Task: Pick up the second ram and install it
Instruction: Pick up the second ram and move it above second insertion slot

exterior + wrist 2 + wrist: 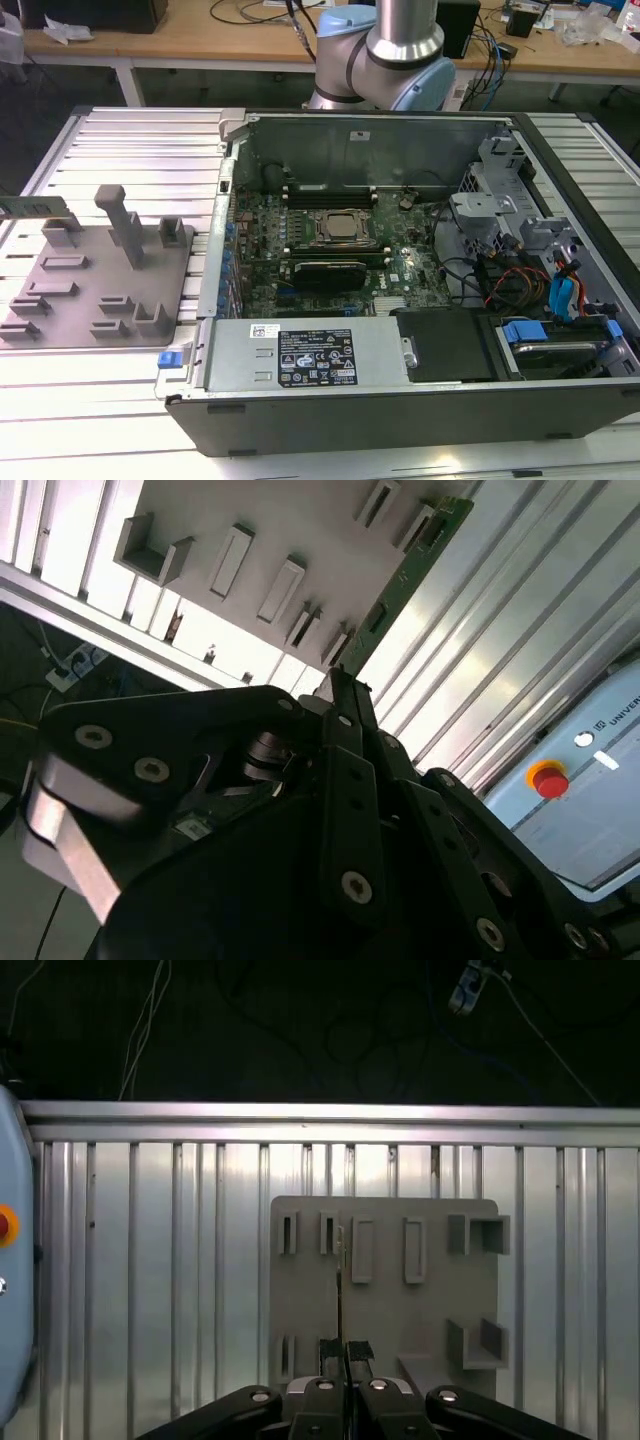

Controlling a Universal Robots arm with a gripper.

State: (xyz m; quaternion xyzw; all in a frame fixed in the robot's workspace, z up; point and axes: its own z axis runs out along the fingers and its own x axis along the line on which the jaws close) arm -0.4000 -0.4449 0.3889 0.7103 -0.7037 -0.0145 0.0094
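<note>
Gripper seemingly tight on one ram, over one plate.

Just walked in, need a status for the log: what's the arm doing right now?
The arm's gripper is over the grey fixture plate, holding a ram above it. The ram is lifted but not yet installed. The open computer case sits to the exterior view's right of the plate, with its motherboard exposed.
</note>
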